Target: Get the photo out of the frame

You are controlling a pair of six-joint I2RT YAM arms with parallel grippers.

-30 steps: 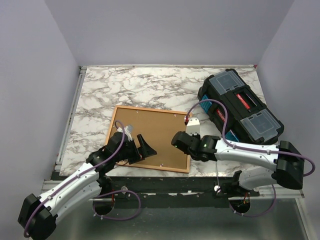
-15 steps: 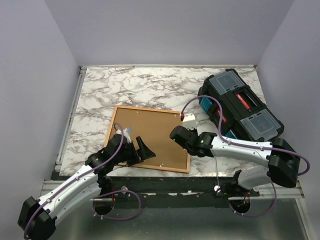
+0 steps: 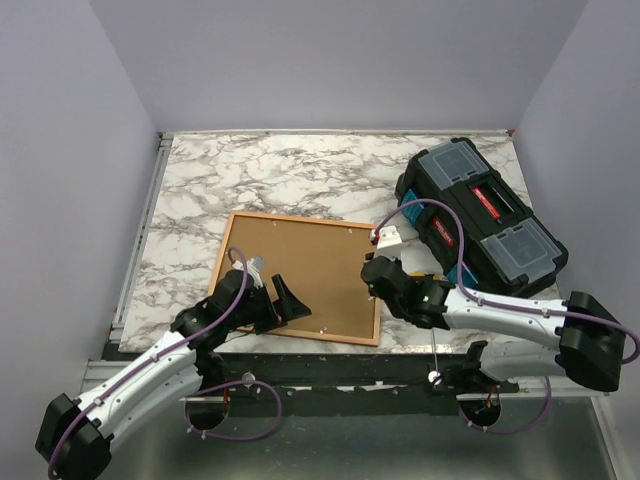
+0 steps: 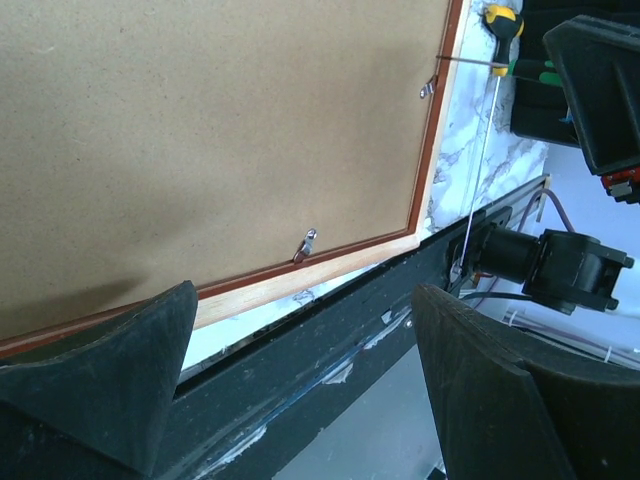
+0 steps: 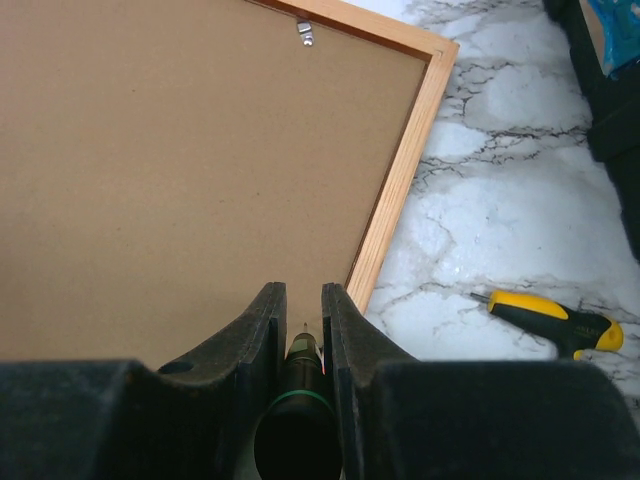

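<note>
Frame (image 3: 290, 250) lies face down on the marble-pattern worktop (image 3: 250, 175), near the front edge. The thin orange-red wood rim surrounds a flat, matte brown fibreboard back. Small bent metal tabs (image 4: 310, 240) sit along the inner rim.

Left end effector (image 4: 302, 330) is over the near edge of the frame. Its blunt black fingers are spread wide with nothing between them.

Right end effector (image 5: 300, 300) is at the frame's right rim. Its fingers are pinched almost together around a dark cylindrical tool (image 5: 296, 400) with a green ring.

A yellow-and-black screwdriver (image 5: 550, 318) lies on the marble, right of the frame. A black plastic toolbox (image 3: 480, 215) with grey translucent lids and a red latch sits far right.
</note>
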